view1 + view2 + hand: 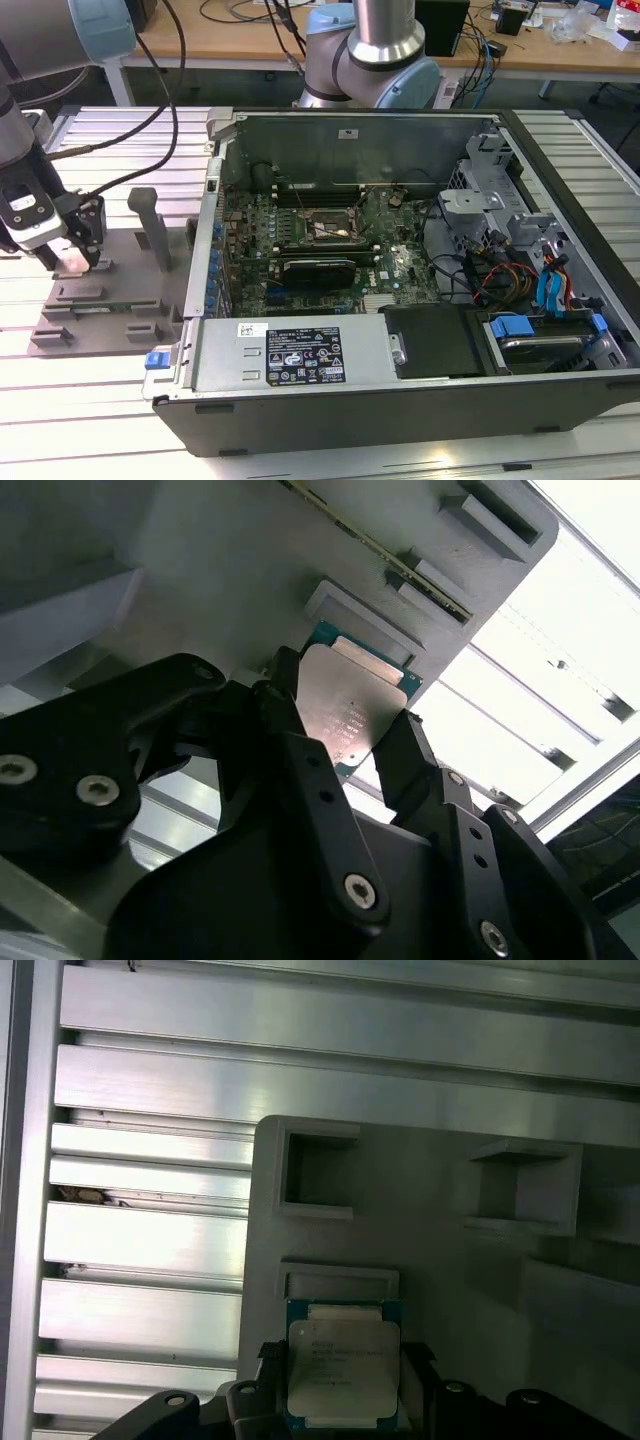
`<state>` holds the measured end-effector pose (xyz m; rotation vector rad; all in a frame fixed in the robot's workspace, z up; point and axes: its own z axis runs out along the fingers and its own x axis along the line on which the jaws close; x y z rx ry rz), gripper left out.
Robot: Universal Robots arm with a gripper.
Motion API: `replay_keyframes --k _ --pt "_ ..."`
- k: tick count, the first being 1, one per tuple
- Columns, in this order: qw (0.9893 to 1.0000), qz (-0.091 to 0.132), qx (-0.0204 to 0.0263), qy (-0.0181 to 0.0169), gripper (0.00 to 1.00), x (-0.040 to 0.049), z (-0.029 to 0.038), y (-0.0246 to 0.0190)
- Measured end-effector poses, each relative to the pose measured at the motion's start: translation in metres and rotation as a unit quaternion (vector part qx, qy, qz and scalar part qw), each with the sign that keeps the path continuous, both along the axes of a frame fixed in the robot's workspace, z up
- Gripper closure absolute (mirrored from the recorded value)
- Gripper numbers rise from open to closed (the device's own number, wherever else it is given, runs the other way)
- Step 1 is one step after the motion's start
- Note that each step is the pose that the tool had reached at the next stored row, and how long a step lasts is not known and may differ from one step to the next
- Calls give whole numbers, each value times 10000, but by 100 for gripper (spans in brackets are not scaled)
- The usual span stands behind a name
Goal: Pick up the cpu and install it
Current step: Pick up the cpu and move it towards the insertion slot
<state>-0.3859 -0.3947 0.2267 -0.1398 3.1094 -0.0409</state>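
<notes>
Grey robot arm (pixel 20 130) is at the exterior view's left, its black gripper (pixel 72 262) down at the flat grey plastic tray (pixel 125 262). Touching or just above, can't tell. Upright grey post (pixel 150 228) on the tray stands near the gripper. Open black computer case (pixel 400 410) sits just beside the tray. The green motherboard (pixel 400 265) inside has a square black socket frame (pixel 325 228) mid-board. Everything rests on the slotted aluminium table (pixel 90 420).
</notes>
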Motion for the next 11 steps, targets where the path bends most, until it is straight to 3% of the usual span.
replay_keyframes --k 11 --pt "10000 0 -1 1 45 0 37 0"
